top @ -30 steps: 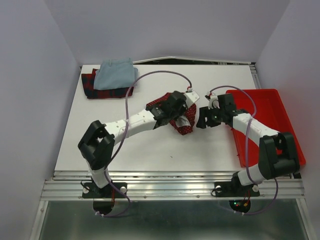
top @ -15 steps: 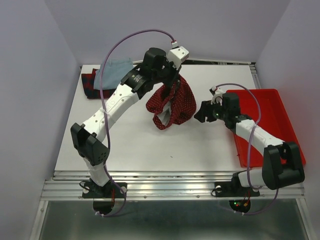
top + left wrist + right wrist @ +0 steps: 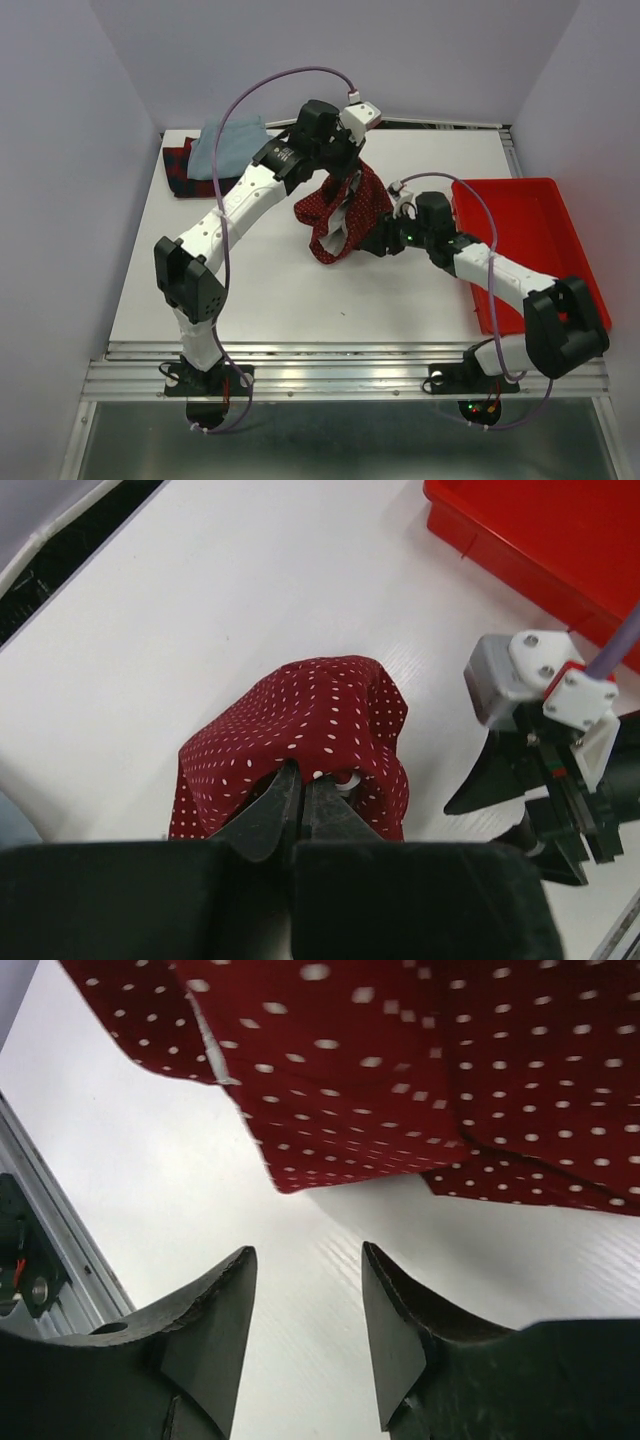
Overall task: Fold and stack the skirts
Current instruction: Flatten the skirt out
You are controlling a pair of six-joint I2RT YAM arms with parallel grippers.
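Observation:
The dark red dotted skirt (image 3: 345,215) hangs from my left gripper (image 3: 345,168), which is raised above the table's middle and shut on its top edge; the lower hem hangs clear of the table. In the left wrist view the skirt (image 3: 310,720) drapes below the shut jaws of the left gripper (image 3: 303,780). My right gripper (image 3: 378,243) is open and empty, low beside the skirt's right lower edge; in the right wrist view the skirt (image 3: 420,1070) hangs just ahead of the right gripper (image 3: 308,1260). The pale blue skirt (image 3: 228,145) lies folded on the plaid skirt (image 3: 180,172) at the back left.
A bright red plastic tray (image 3: 545,240) sits along the right side of the white table (image 3: 250,290); it also shows in the left wrist view (image 3: 560,540). The table's metal rail (image 3: 40,1260) is near in the right wrist view.
My left gripper lifted the dotted skirt off the table, up and back. My right gripper moved left toward the skirt's lower edge.

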